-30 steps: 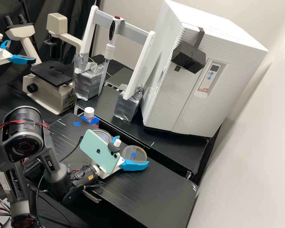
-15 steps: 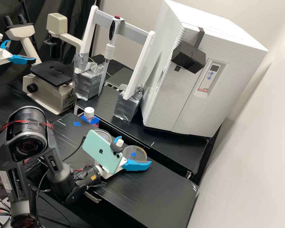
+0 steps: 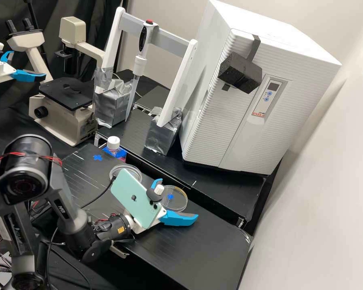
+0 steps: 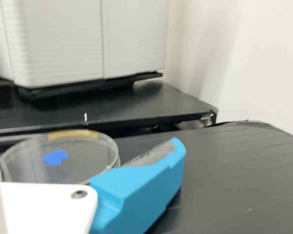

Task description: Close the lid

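Gripper (image 3: 178,199) near one clear dish (image 3: 175,197), a second clear dish (image 3: 117,170) near the white-capped bottle (image 3: 113,143).

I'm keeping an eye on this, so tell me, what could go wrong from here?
The gripper's blue finger is close beside the clear dish and might nudge it. That dish sits near the bench's back edge, so a push could tip it into the gap behind.
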Tool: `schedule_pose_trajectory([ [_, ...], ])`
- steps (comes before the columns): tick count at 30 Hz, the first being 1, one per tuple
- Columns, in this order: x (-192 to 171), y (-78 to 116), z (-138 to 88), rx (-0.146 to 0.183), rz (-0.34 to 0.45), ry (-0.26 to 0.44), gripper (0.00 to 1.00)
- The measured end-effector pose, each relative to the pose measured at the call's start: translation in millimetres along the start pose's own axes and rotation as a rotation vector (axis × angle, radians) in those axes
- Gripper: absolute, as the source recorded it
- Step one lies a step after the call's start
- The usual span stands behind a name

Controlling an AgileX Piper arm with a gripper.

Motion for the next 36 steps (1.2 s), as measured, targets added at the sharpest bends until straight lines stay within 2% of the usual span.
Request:
schedule_pose_trajectory([
  [5,-3.7,6.2,-16.5,0.026,0.034,0.073,1.0],
  [13,0.7,3.2,-29.3,0.022,0.012,0.14,1.0],
  [17,4.0,2.1,-27.7,0.039,0.012,0.13,1.0],
  [21,7.1,1.3,-20.3,0.057,0.025,0.086,1.0],
  [28,10.3,-3.7,-11.2,0.04,0.003,0.045,1.0],
  [36,-1.3,-9.9,-5.7,0.042,-0.024,0.013,1.0],
])
